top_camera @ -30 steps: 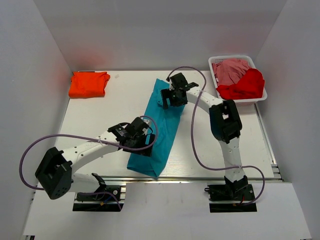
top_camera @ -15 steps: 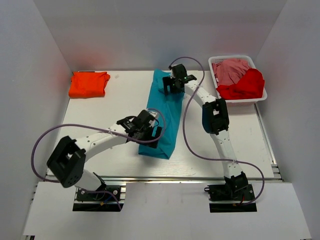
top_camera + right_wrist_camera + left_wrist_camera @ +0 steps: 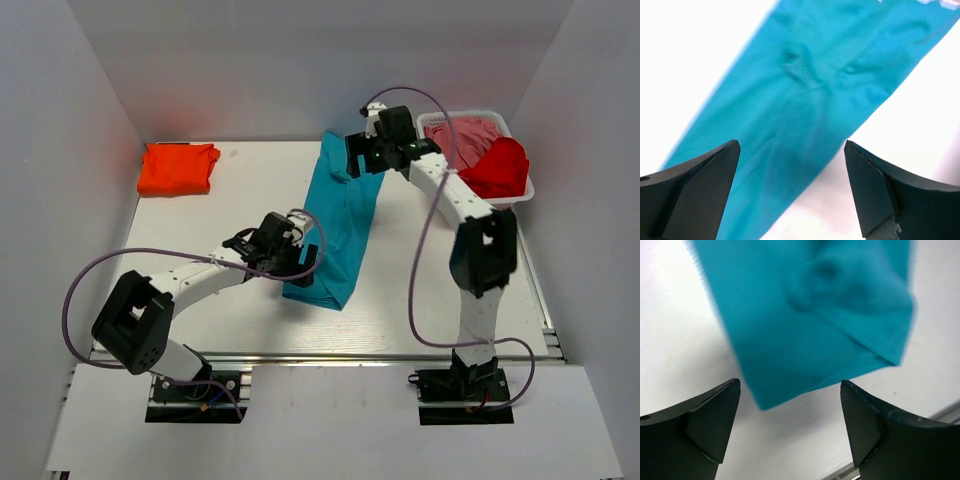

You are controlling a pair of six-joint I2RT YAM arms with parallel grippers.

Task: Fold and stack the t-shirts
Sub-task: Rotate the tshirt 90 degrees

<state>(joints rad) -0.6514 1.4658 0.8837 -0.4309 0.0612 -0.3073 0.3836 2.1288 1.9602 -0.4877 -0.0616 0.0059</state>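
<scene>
On the white table in front of the two arms, the teal t-shirt lies folded into a long, narrow strip that runs diagonally from the far middle of the table toward the near edge. The left gripper hangs over the strip's near end, close to its left edge, with its jaws standing wide apart and nothing between them. In the left wrist view the cloth's corner lies flat on the table below the fingers. The right gripper hangs above the strip's far end, its jaws likewise wide apart and holding nothing. The teal cloth stretches out beneath it with a few soft creases. The orange t-shirt sits folded into a small rectangle in the far left corner, well apart from the teal one. At the far right, a white basket holds a pink t-shirt and a red t-shirt, both crumpled.
</scene>
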